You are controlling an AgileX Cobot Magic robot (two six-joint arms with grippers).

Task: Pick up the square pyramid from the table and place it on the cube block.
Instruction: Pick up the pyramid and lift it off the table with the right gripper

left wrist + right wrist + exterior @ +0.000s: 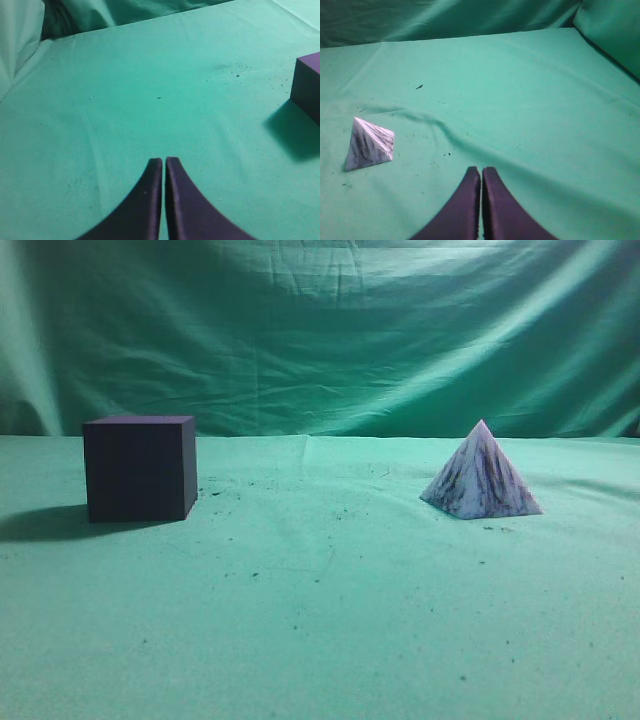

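Green cloth drapes behind the speckled green counter (320, 620). On it the cube block (139, 468) sits to the left and the square pyramid (481, 476) upright to the right — well apart. Both hands hover above the cloth, fingers pressed together and holding nothing: the left hand (163, 162) near the cube, the right hand (481, 171) near the pyramid.

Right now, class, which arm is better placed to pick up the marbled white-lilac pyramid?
The right. The marbled white-lilac pyramid lies near the right gripper; the left gripper sees only the dark purple cube. Both grippers are shut.
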